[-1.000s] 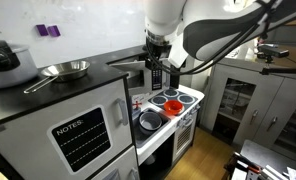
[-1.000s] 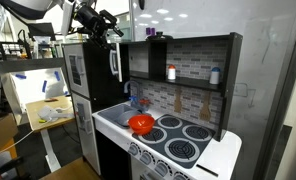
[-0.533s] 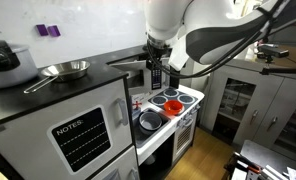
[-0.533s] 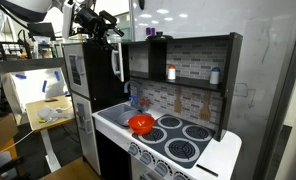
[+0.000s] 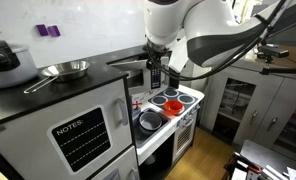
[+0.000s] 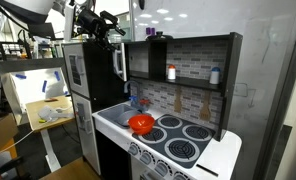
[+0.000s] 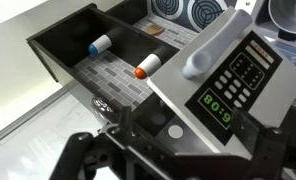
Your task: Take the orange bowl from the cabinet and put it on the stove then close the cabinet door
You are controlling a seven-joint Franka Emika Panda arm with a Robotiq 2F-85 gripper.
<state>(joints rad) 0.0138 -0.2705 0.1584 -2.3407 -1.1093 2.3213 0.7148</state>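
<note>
Beside and below the gripper [image 5: 155, 80] stands a light grey unit labelled "NOTES" [image 5: 83, 140] under a dark countertop [image 5: 38, 98], on the gripper's other side a tall grey glass-door cabinet [image 5: 238, 100] over brown wooden floor [image 5: 204, 152].

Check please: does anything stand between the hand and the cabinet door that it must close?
Nothing visible does. The open hand hovers right at the open cabinet door, with no object between them. The orange bowl already sits on the stove.

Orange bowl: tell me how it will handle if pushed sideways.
The orange bowl looks like thin toy plastic, so probably light and rigid. On the smooth dark grey stove it would likely slide easily. Its low, wide shape suggests skidding rather than tipping.
</note>
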